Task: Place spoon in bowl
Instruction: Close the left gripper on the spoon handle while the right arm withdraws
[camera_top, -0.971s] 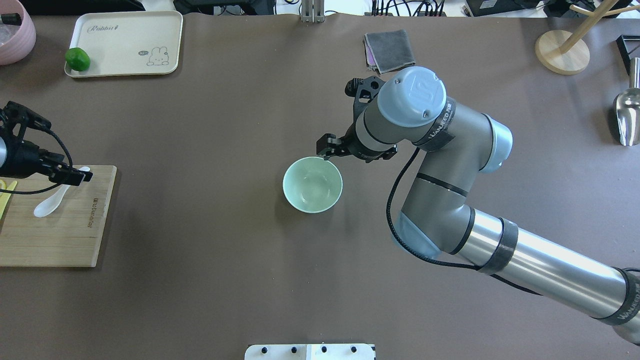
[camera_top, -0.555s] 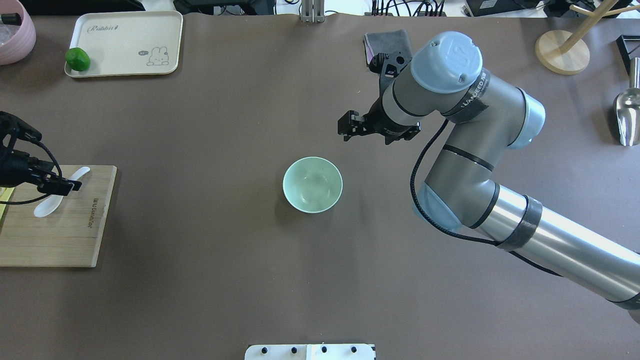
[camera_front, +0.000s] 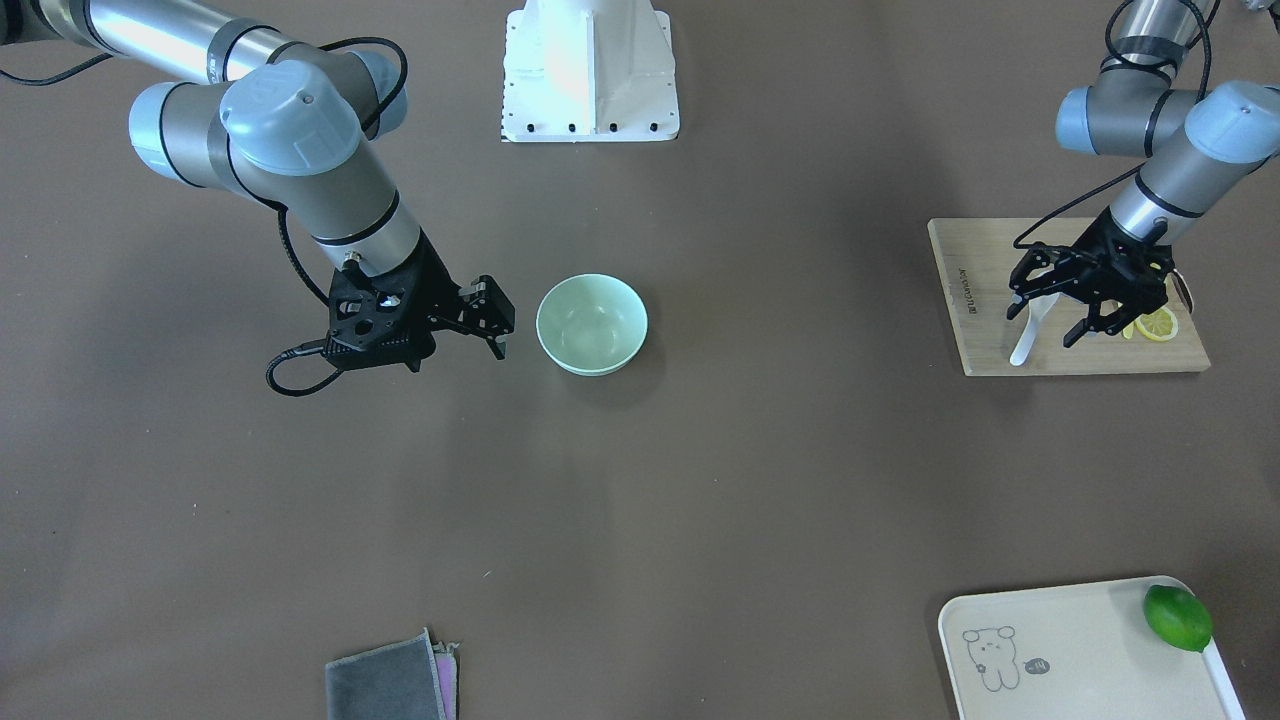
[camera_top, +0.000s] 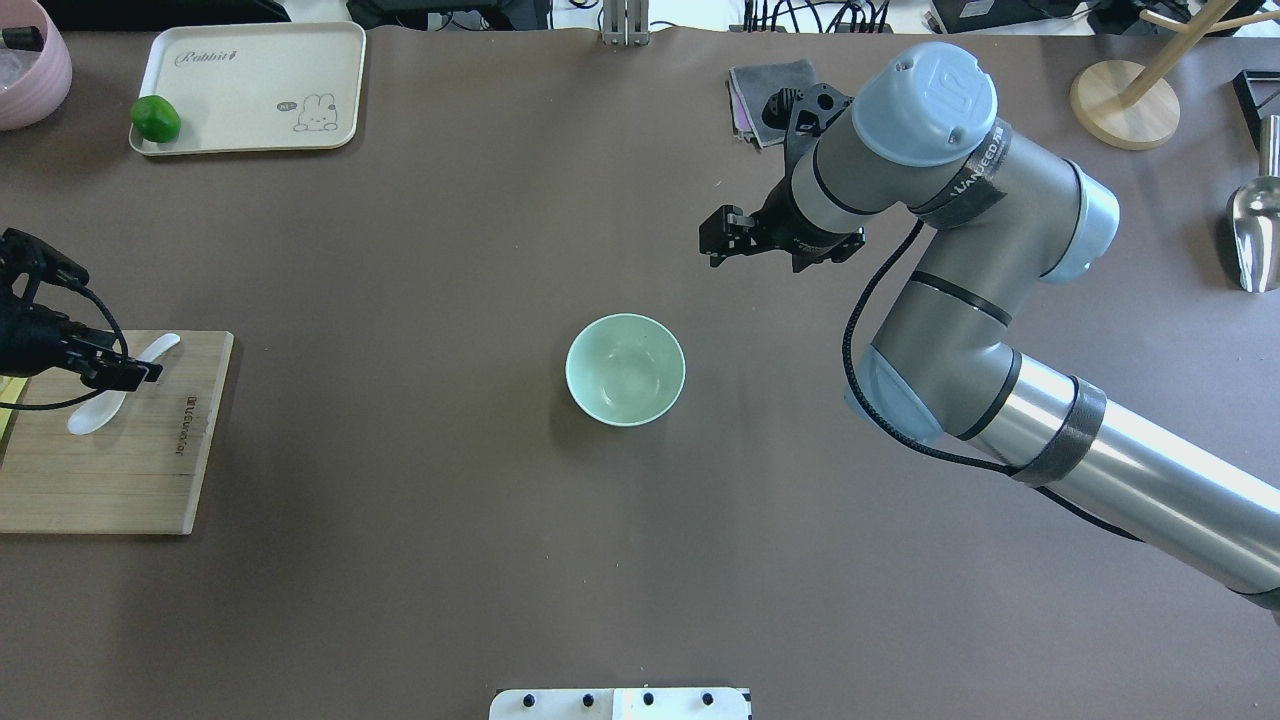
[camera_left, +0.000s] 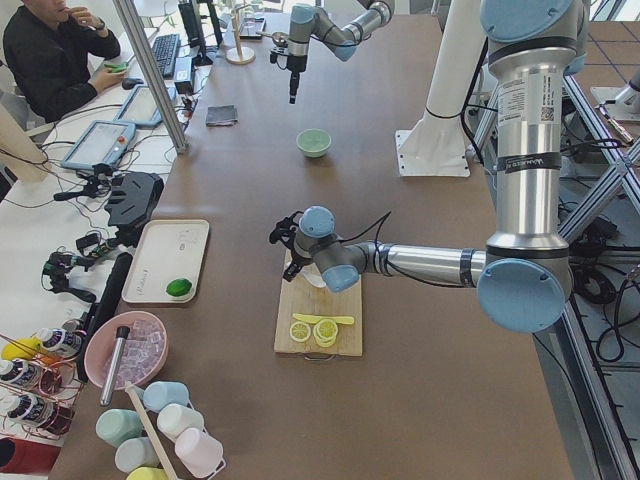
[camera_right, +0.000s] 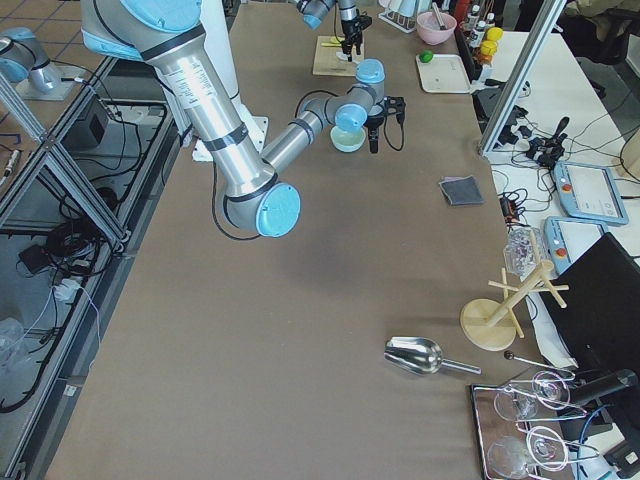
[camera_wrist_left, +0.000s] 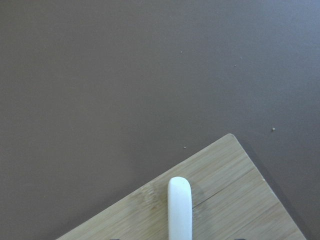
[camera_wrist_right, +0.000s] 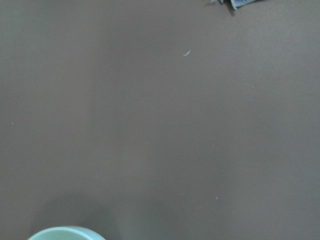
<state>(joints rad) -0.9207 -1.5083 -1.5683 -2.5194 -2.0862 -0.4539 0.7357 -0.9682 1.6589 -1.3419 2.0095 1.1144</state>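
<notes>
Step in hand, as I read it: grasping the spoon, nothing lifted yet. The spoon lies flat on the wooden cutting board by the left edge of the tabletop, about midway along that edge, with its handle end pointing toward the tabletop's middle. The left jaws are spread wide and hang over the spoon's mid-section, one finger on each side in the front-facing view. Whether they touch it, I cannot tell. The left wrist view shows only the rounded handle tip on the board's corner, no jaws. A lemon slice sits on the same board, just beside the jaws on the side toward the left edge. The bowl stands upright and empty at the centre of the tabletop, well apart from the board. The right jaws are parted, hold nothing, and hang near the bowl on its far-right side, apart from its rim. Next move, my call: drop the last bit, close on the handle near the scoop, lift level, and carry toward the centre. The handle is glossy and thick, so a slip or a twist in the grip is the likely risk.
</notes>
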